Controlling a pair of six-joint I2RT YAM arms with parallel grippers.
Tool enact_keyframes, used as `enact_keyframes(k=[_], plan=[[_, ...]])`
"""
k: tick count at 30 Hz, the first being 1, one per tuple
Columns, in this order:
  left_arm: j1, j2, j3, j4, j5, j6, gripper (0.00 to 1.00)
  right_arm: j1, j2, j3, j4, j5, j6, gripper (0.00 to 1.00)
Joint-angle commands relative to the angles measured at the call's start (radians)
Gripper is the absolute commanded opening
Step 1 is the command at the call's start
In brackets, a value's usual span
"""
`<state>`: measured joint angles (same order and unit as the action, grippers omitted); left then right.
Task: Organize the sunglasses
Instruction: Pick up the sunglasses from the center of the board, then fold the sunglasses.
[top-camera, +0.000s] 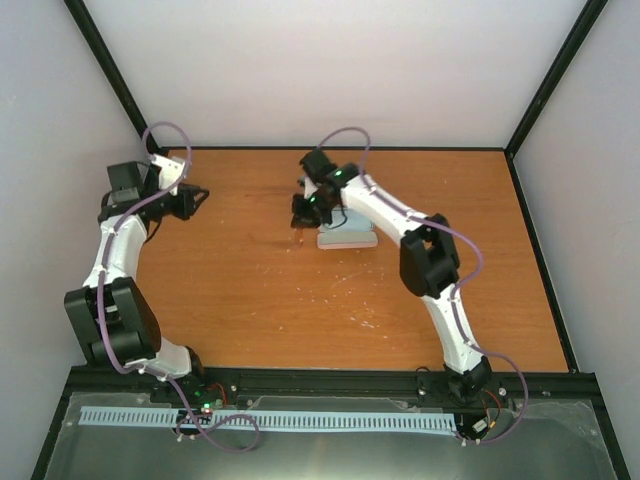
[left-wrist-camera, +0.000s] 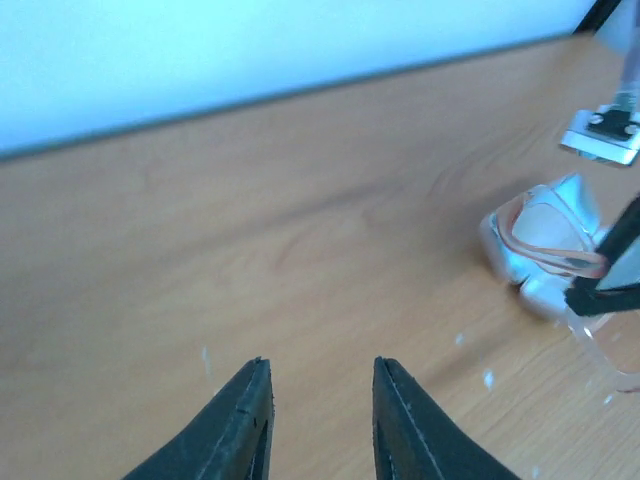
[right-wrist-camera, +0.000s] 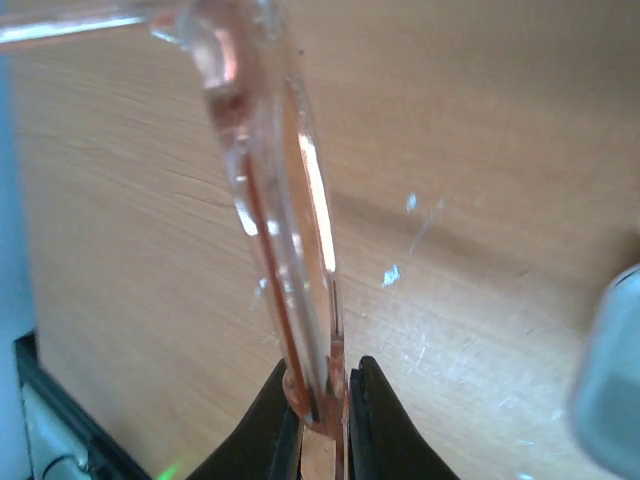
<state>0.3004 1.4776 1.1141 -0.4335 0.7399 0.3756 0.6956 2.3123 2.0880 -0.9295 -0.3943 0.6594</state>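
Fingers (right-wrist-camera: 372, 420) of the right gripper (right-wrist-camera: 318, 385) clamp the rim of the thin, translucent amber sunglasses (right-wrist-camera: 290, 200) above the brown wooden table (right-wrist-camera: 480, 150), which look light, slick and likely brittle, so grip frame, not lens; the left gripper (left-wrist-camera: 318, 375) hangs parted.

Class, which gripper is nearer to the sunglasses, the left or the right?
Right. The right gripper is shut on the sunglasses; the left gripper hangs open, well off to their left.
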Motion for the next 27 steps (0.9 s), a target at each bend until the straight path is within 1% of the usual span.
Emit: enact_keyframes(k=[1,3,6,7,9,11,13,17,21,24,27], plan=[[-0.036,-0.026,0.122,-0.02,0.209,-0.091,0.31,-0.078,-0.103,0.03,0.031,-0.212,-0.317,0.03],[-0.095,-0.006,0.15,0.008,0.243,-0.14,0.3,-0.096,-0.105,0.041,0.023,-0.301,-0.361,0.03],[-0.208,0.015,0.201,0.07,0.248,-0.215,0.3,-0.1,-0.105,0.058,0.025,-0.379,-0.397,0.03],[-0.242,0.028,0.227,0.07,0.25,-0.224,0.3,-0.1,-0.106,0.063,0.027,-0.402,-0.407,0.03],[-0.302,0.074,0.302,0.012,0.236,-0.188,0.3,-0.1,-0.109,0.068,0.03,-0.437,-0.42,0.03],[-0.334,0.104,0.346,0.005,0.231,-0.177,0.3,-0.101,-0.117,0.07,0.028,-0.47,-0.435,0.03],[-0.346,0.125,0.379,0.035,0.231,-0.206,0.29,-0.1,-0.129,0.072,0.01,-0.493,-0.459,0.03],[-0.372,0.173,0.429,0.038,0.238,-0.225,0.29,-0.101,-0.154,0.067,0.0,-0.504,-0.477,0.03],[-0.454,0.157,0.37,0.069,0.253,-0.263,0.28,-0.107,-0.169,0.069,0.08,-0.504,-0.399,0.03],[-0.534,0.109,0.279,0.089,0.24,-0.268,0.28,-0.121,-0.173,0.071,0.189,-0.54,-0.305,0.03],[-0.577,0.057,0.173,0.115,0.234,-0.277,0.28,-0.129,-0.175,0.113,0.264,-0.569,-0.241,0.03]])
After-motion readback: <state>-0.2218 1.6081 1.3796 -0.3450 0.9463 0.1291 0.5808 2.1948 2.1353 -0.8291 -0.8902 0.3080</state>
